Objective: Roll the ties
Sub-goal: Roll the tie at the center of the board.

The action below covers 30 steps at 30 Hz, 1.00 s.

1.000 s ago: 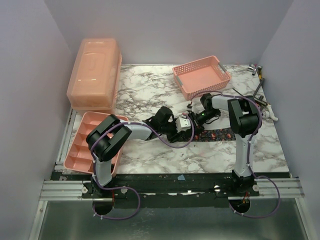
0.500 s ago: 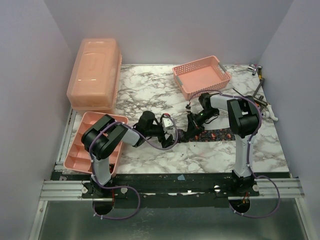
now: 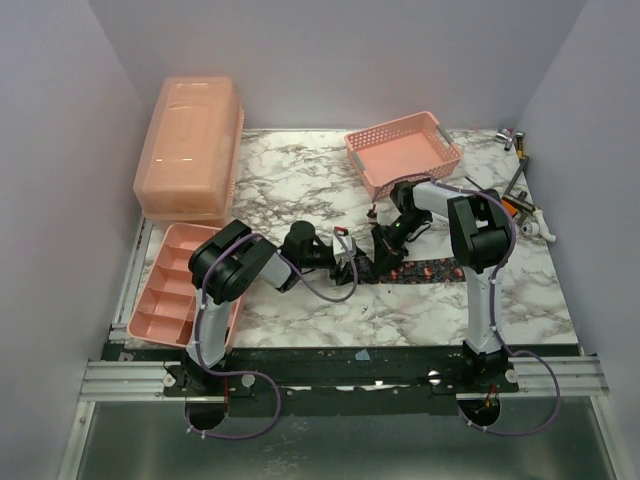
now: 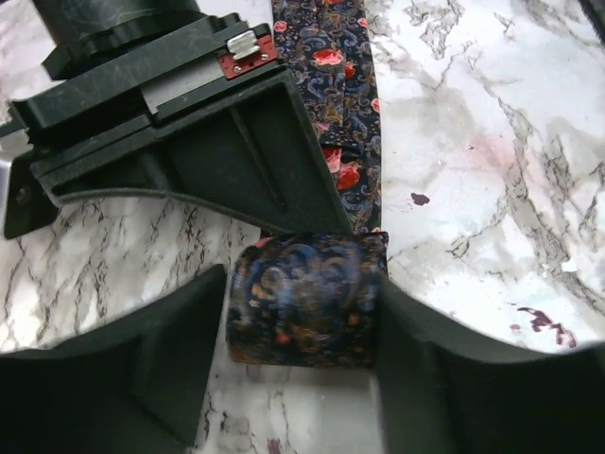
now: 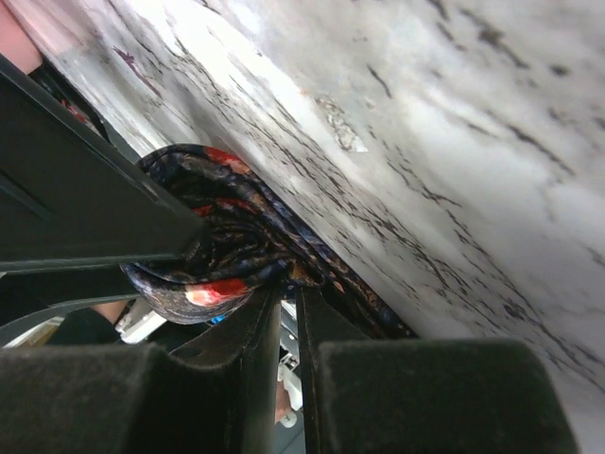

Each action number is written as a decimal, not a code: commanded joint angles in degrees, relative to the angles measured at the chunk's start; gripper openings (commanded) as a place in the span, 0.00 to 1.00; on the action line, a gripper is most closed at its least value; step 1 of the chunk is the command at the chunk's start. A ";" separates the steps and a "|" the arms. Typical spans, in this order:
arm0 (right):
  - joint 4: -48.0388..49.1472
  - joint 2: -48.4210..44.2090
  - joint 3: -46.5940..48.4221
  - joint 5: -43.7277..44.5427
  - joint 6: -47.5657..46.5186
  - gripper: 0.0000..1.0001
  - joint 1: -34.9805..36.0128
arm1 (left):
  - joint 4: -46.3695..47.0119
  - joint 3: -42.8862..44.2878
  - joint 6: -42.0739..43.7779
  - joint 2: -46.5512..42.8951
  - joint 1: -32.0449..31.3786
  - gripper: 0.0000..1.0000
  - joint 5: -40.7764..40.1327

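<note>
Two arms reach in from the near edge of the marble bench (image 3: pixel 300 170) and meet over its middle. Nearest on the left sits a pink divided tray (image 3: pixel 165 290), partly under the left arm's elbow.

At mid-bench lies one tie (image 3: pixel 430 270), dark and speckled with red. Its flat length runs off toward the right, as far as the right arm's upright link, and its left end is wound into a small coil. The left tool (image 3: pixel 345 268) lies low along the bench, pointing right. From its own wrist camera the fingers stand wide, one on either side of the coil, and the right-hand finger (image 4: pixel 444 369) touches the fabric. I cannot tell whether the left-hand one is pressing.

The right tool (image 3: pixel 378 245) comes down at a slant from behind, its tip at the far side of the coil. Its fingers are drawn nearly together, with only a thin slit between them, and a fold of the tie is nipped at their tips.

Beyond them stands a pink mesh basket (image 3: pixel 415 178) at the back right. Small metal odds and ends (image 3: pixel 520 190) lie by the right wall. A lidded pink box (image 3: pixel 190 150) sits at the far left.
</note>
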 commanded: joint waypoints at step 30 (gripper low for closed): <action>12.51 5.06 -1.79 24.89 -2.17 0.10 0.97 | 3.11 0.83 -9.93 2.80 -1.39 0.66 4.24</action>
